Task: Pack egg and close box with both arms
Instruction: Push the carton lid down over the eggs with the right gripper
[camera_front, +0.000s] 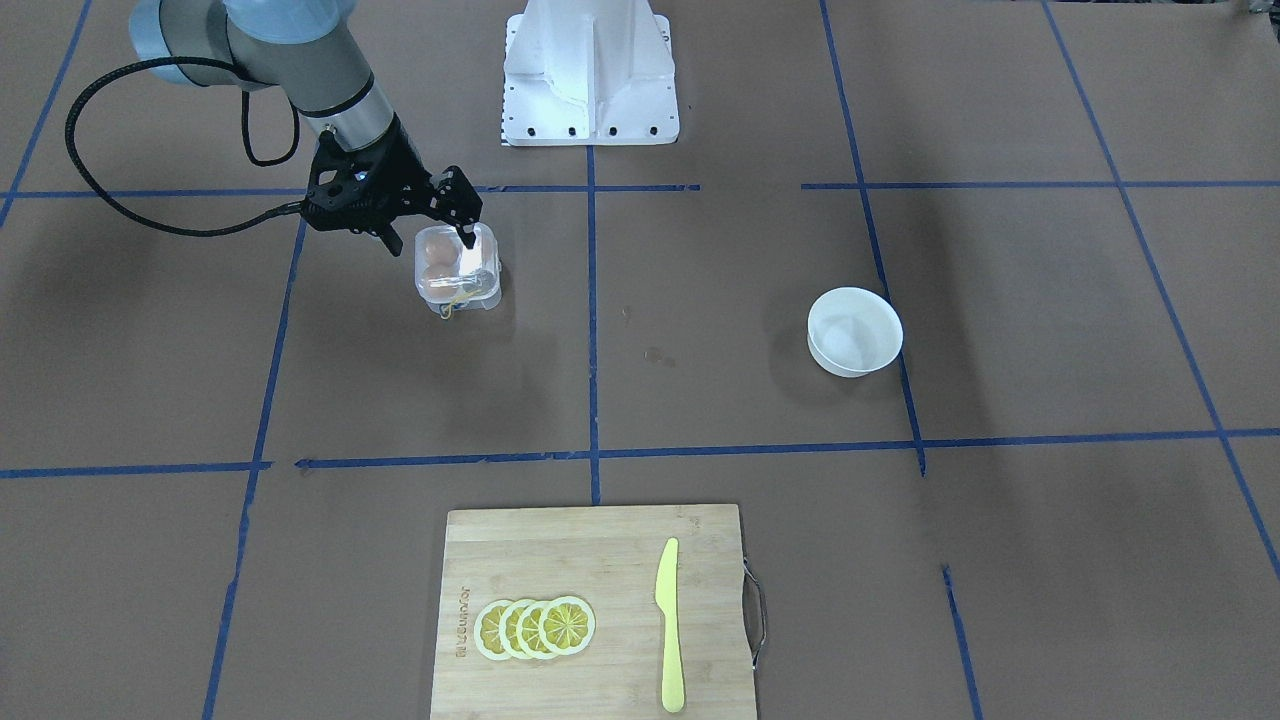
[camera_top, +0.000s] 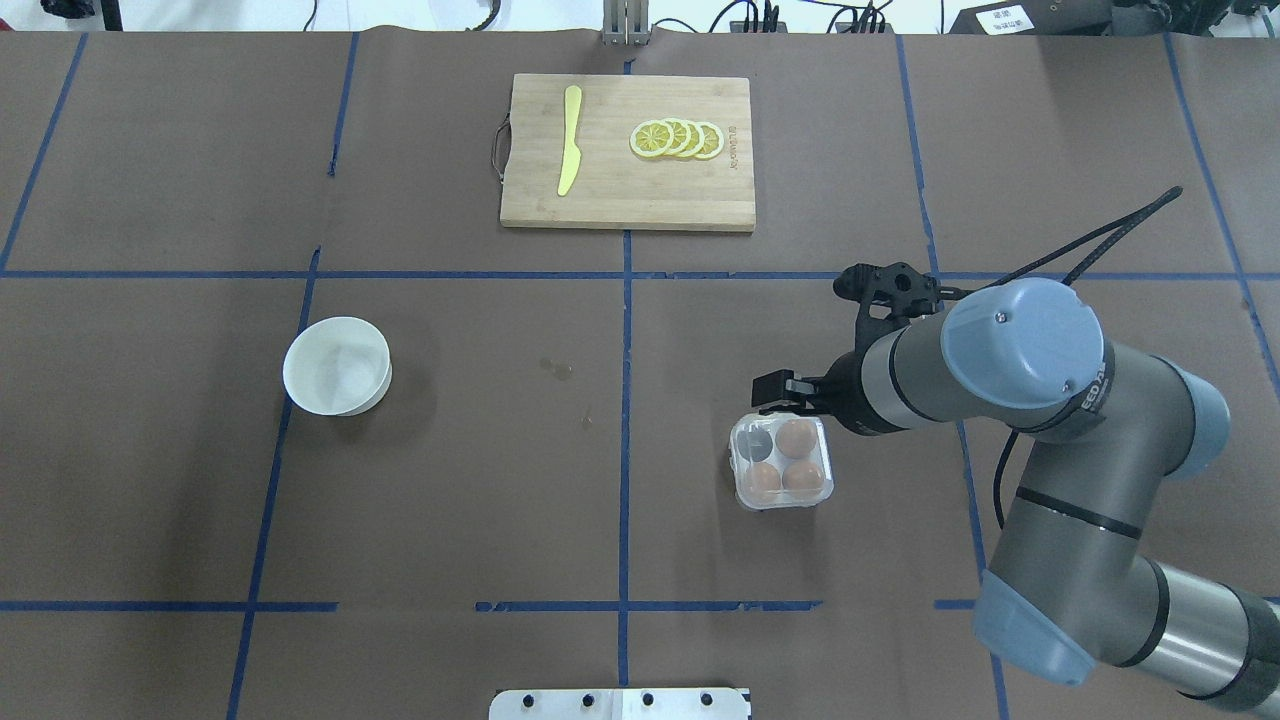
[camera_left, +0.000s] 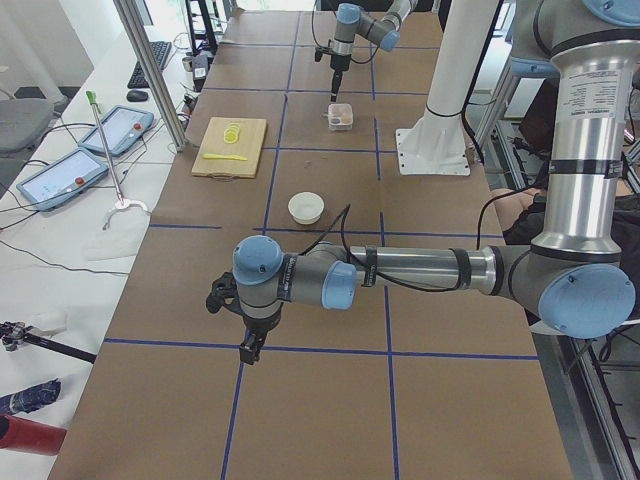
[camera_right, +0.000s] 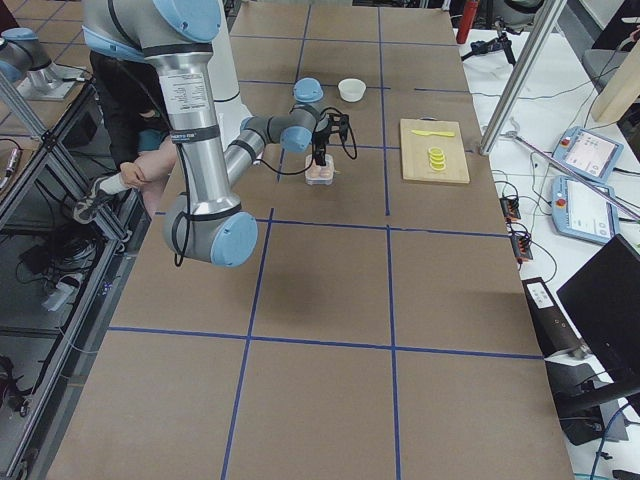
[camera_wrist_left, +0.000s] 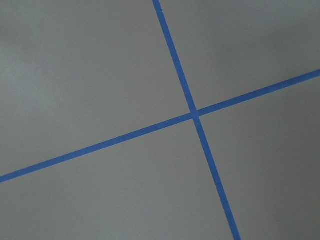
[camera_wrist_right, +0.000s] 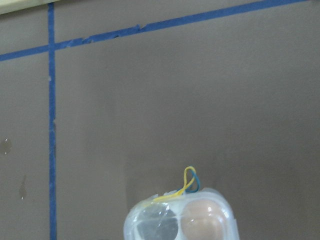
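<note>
The box (camera_top: 782, 462) is a small clear four-cell carton with its lid down and yellow string (camera_wrist_right: 187, 184) at one edge. Three brown eggs lie inside, one of them the egg (camera_top: 795, 437); the fourth cell (camera_top: 761, 446) looks dark and empty. My right gripper (camera_front: 430, 242) hangs open just above the box, one fingertip (camera_front: 466, 238) at the lid top, the other off the box's side. In the right wrist view the box (camera_wrist_right: 181, 220) fills the bottom edge. My left gripper (camera_left: 248, 348) shows only in the exterior left view, well above bare table; I cannot tell its state.
An empty white bowl (camera_top: 337, 366) sits on the robot's left half. At the far edge a cutting board (camera_top: 610, 200) carries lemon slices (camera_top: 678, 139) and a yellow knife (camera_top: 570, 152). The white pedestal (camera_front: 590, 75) stands at the robot's side. A person's hand (camera_right: 130, 180) is beside the base.
</note>
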